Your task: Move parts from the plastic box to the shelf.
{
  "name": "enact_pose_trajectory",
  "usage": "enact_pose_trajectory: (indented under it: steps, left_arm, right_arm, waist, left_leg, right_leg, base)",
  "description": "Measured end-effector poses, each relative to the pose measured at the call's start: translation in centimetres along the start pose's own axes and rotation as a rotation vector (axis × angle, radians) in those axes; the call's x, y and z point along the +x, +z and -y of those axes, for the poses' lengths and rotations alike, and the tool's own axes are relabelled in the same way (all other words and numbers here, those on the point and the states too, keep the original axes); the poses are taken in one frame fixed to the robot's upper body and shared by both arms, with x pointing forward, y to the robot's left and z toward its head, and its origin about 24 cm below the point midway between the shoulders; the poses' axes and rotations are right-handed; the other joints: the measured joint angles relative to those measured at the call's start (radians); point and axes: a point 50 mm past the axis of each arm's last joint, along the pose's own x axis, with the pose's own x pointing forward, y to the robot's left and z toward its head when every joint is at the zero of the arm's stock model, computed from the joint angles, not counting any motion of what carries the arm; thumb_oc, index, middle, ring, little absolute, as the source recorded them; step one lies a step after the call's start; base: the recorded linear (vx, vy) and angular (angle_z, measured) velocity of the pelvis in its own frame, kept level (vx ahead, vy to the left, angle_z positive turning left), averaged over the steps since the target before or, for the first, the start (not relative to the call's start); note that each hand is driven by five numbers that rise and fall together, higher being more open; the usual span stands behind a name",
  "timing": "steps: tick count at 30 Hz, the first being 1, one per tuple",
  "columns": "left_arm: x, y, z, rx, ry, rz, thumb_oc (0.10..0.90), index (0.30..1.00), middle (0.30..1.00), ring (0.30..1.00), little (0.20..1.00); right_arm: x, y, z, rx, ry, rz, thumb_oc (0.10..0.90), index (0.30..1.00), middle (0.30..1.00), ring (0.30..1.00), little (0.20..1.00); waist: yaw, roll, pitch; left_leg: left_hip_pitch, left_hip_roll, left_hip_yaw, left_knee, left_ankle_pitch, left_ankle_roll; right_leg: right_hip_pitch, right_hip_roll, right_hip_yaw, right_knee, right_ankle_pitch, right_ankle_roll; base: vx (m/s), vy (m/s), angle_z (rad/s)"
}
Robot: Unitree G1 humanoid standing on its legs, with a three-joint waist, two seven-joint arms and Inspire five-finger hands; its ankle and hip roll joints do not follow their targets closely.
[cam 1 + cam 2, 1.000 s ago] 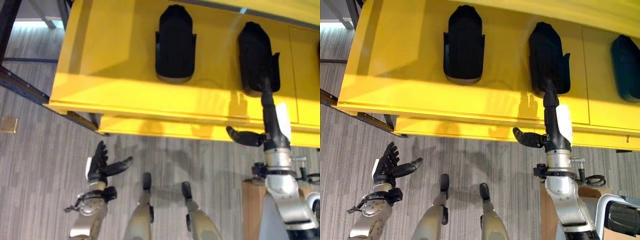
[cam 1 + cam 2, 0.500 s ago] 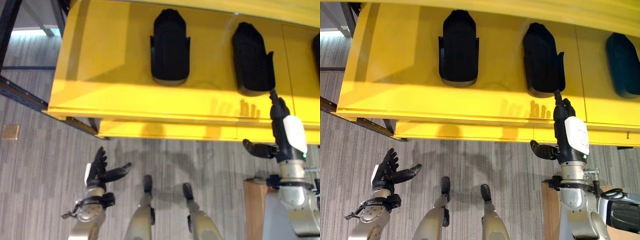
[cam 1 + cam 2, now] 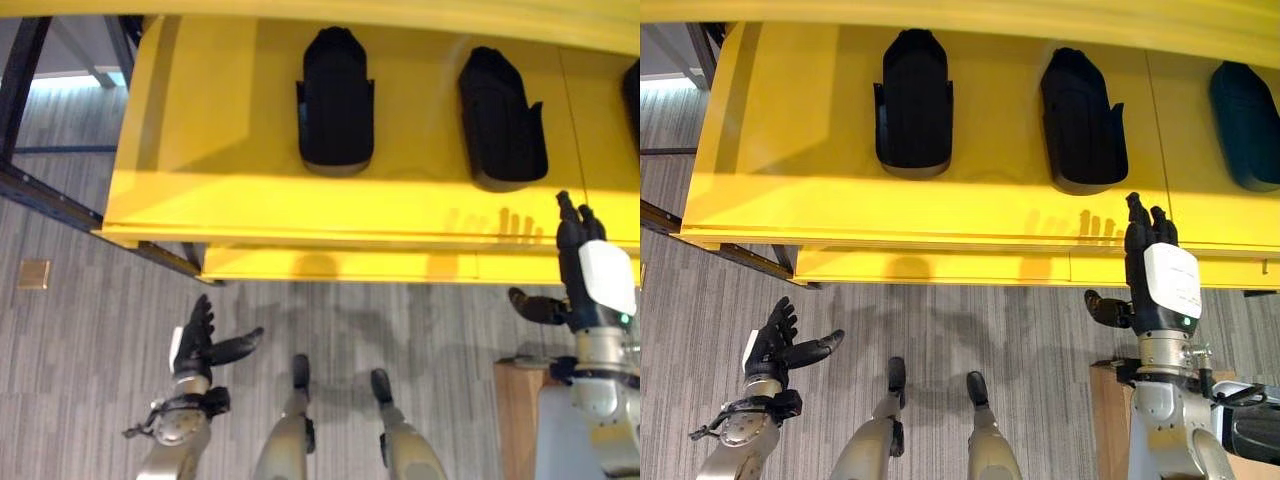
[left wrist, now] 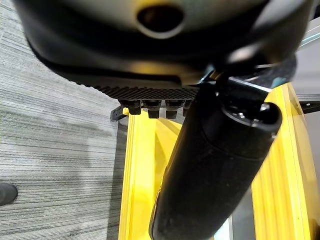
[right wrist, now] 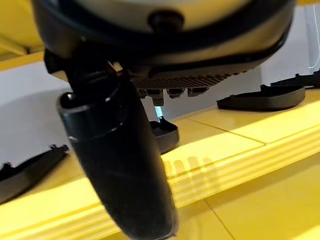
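Three black moulded parts lie in a row on the yellow shelf (image 3: pixel 790 200): one at the left (image 3: pixel 912 100), one in the middle (image 3: pixel 1083 120) and a third at the right edge (image 3: pixel 1246 125). My right hand (image 3: pixel 1155 265) is upright in front of the shelf's front edge, just below and right of the middle part, open and holding nothing. In the right wrist view its thumb (image 5: pixel 122 165) hangs before the shelf, with the parts (image 5: pixel 165 134) lying beyond. Low on the left over the floor is my left hand (image 3: pixel 775 340), open and idle.
A second yellow shelf edge (image 3: pixel 940 268) juts out below the top one. A dark metal frame (image 3: pixel 50 195) runs along the shelf's left side. A wooden block (image 3: pixel 1112 420) stands by my right arm. Grey striped carpet (image 3: pixel 690 300) covers the floor.
My right hand has drawn back from the middle part, down and to the right, off the shelf top. The part stays lying on the shelf. The camera has shifted slightly.
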Motion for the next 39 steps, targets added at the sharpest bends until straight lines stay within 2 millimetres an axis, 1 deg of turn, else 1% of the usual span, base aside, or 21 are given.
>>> enact_pose_trajectory:
  steps: [8,13,17,20,26,32,37,39]
  left_arm:
    - [0.0,-0.1,0.0,0.003,-0.008,-0.003,0.9,1.0,1.0,1.0,1.0]
    - [-0.1,-0.1,0.0,0.004,-0.011,-0.005,0.9,1.0,1.0,1.0,1.0]
    - [-0.1,-0.2,0.1,0.004,-0.029,-0.007,0.9,1.0,1.0,1.0,1.0]
    - [-0.1,-0.3,0.1,0.005,-0.027,-0.011,0.9,1.0,1.0,1.0,1.0]
    - [-0.1,-0.3,0.1,0.005,-0.029,-0.01,0.9,1.0,1.0,1.0,1.0]
    - [-0.1,-0.4,0.2,0.004,-0.033,-0.014,0.9,1.0,1.0,1.0,1.0]
    - [-0.1,-0.5,0.2,0.003,-0.032,-0.019,0.9,1.0,1.0,1.0,1.0]
    - [-0.1,-0.7,0.1,0.006,-0.028,-0.029,0.9,1.0,1.0,1.0,1.0]
  right_arm:
    - [0.0,-2.0,-0.3,-0.099,0.05,-0.056,0.9,1.0,1.0,1.0,1.0]
    - [0.3,-2.6,-0.1,-0.15,0.067,-0.057,0.9,1.0,1.0,1.0,1.0]
    - [0.3,-3.1,-0.6,-0.168,0.105,-0.07,0.9,1.0,1.0,1.0,1.0]
    - [0.7,-3.2,-1.0,-0.188,0.145,-0.055,0.9,1.0,1.0,1.0,1.0]
    - [0.8,-3.1,-1.4,-0.203,0.183,-0.044,0.9,1.0,1.0,1.0,1.0]
    - [1.4,-2.6,-1.6,-0.214,0.206,-0.015,0.9,1.0,1.0,1.0,1.0]
    - [2.1,-2.7,-1.7,-0.222,0.212,-0.018,0.9,1.0,1.0,1.0,1.0]
    - [2.4,-2.3,-1.7,-0.226,0.212,0.0,0.9,1.0,1.0,1.0,1.0]
  waist:
    - [0.0,0.015,-0.008]
    - [0.001,0.017,-0.009]
    - [0.006,0.021,-0.011]
    - [0.008,0.024,-0.011]
    - [0.022,0.034,-0.011]
    - [0.024,0.034,-0.011]
    - [0.027,0.035,-0.01]
    - [0.027,0.035,-0.01]
  left_leg:
    - [-0.004,-0.001,-0.011,0.0,0.0,0.0]
    - [-0.004,-0.001,-0.011,0.001,0.0,0.0]
    - [-0.004,-0.001,-0.013,0.001,0.001,-0.001]
    - [-0.004,-0.001,-0.013,0.001,0.001,-0.001]
    - [-0.004,-0.001,-0.015,0.001,0.001,-0.001]
    - [-0.006,-0.002,-0.016,0.001,0.001,-0.001]
    - [-0.01,-0.003,-0.018,0.001,0.001,-0.001]
    - [-0.011,-0.003,-0.018,0.001,0.001,-0.001]
  right_leg:
    - [0.001,0.001,-0.012,0.0,-0.004,-0.002]
    - [0.001,0.001,-0.014,0.0,-0.005,-0.003]
    - [0.002,0.001,-0.016,0.0,-0.006,-0.003]
    - [0.002,0.001,-0.016,0.0,-0.006,-0.003]
    - [0.002,0.001,-0.018,0.0,-0.008,-0.003]
    - [0.002,0.001,-0.022,0.0,-0.01,-0.003]
    - [-0.001,0.001,-0.024,0.0,-0.011,-0.004]
    - [-0.002,0.001,-0.024,0.0,-0.012,-0.004]
  base:
    - [0.0,-0.007,0.03]
    - [0.0,0.0,0.0]
    - [0.0,0.0,0.0]
    - [0.0,0.0,0.0]
    - [0.0,0.0,0.0]
    - [0.0,0.0,0.0]
    - [0.0,0.0,0.0]
    - [0.0,0.0,0.0]
